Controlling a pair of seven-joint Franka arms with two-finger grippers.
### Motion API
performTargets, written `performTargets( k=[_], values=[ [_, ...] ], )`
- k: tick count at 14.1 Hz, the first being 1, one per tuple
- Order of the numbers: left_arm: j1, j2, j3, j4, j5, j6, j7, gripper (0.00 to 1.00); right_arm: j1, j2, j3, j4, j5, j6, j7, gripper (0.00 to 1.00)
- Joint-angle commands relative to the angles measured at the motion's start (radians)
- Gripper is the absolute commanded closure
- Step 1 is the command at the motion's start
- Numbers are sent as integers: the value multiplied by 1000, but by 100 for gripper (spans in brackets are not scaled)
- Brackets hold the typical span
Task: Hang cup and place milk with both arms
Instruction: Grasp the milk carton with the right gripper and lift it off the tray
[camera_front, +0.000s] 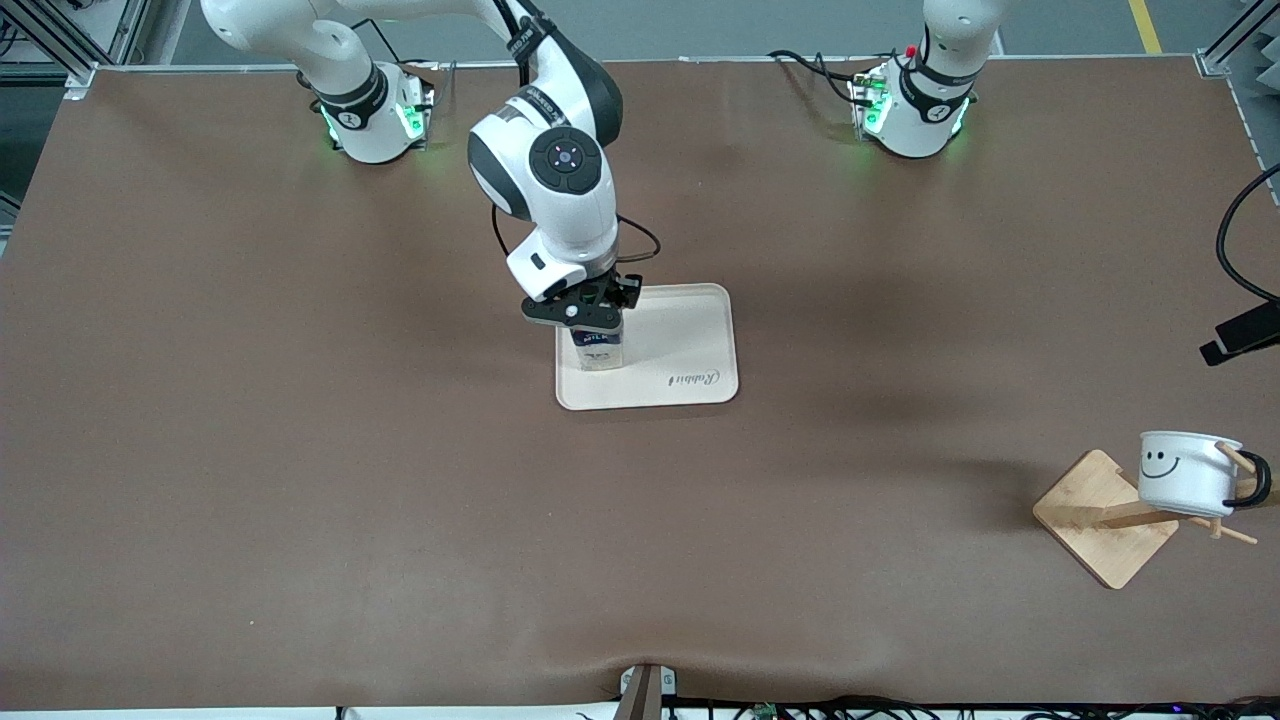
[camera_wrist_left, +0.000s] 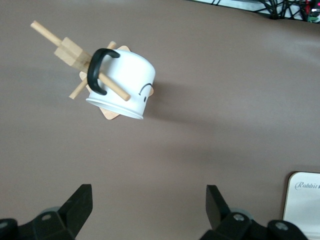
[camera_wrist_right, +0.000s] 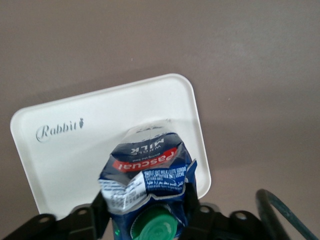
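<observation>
The cup (camera_front: 1185, 475), white with a black smiley and a black handle, hangs by its handle on a peg of a wooden rack (camera_front: 1100, 520) near the left arm's end of the table. It also shows in the left wrist view (camera_wrist_left: 125, 80). The milk (camera_front: 598, 350), a dark blue carton with a green cap, is upright at the corner of a white tray (camera_front: 680, 350). My right gripper (camera_front: 597, 318) is closing on the carton's top (camera_wrist_right: 145, 170). My left gripper (camera_wrist_left: 150, 200) is open and empty, up over bare table between rack and tray.
The tray (camera_wrist_right: 75, 150) carries a "Rabbit" mark and lies at the table's middle. A black part with a cable (camera_front: 1240, 335) sticks in at the table's edge on the left arm's end. Brown tabletop lies all around.
</observation>
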Motion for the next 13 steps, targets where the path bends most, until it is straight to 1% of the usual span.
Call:
performTargets(
  k=[1, 2, 3, 4, 5, 6, 7, 8, 9, 10, 12, 13],
  values=[
    [-87, -31, 31, -10, -1, -14, 2, 0, -100, -46, 7, 70, 3, -150, -46, 100],
    [-159, -53, 130, -8, -10, -14, 7, 0, -124, -58, 3, 102, 27, -225, -86, 100],
    [-238, -83, 212, -14, -17, -14, 10, 0, -163, -65, 1, 137, 61, -302, -120, 100],
    [-318, -96, 288, -14, -15, -15, 10, 0, -213, -74, 2, 170, 86, -355, -158, 100],
    [-410, -116, 379, -16, -17, -38, 13, 0, -256, -94, 1, 178, 107, -391, -204, 100],
    [-460, -130, 431, -16, -18, -82, 18, 0, -307, -121, 1, 176, 112, -423, -242, 100],
    [-481, -146, 454, -28, -24, -95, 18, 0, -360, -138, 1, 175, 112, -469, -279, 100],
    [-515, -188, 488, -69, -59, -95, 15, 0, -416, -152, -1, 175, 110, -512, -320, 100],
    [-568, -231, 546, -123, -82, -86, 15, 0, -474, -164, -2, 168, 103, -550, -365, 100],
    [-607, -255, 580, -163, -98, -81, 16, 0, -529, -170, -2, 161, 94, -569, -396, 100],
    [-650, -317, 594, -227, -104, -83, 18, 0, -621, -180, -2, 126, 40, -569, -468, 100],
    [-676, -347, 616, -259, -106, -81, 15, 0, -655, -180, -2, 106, -4, -566, -494, 100]
  ],
)
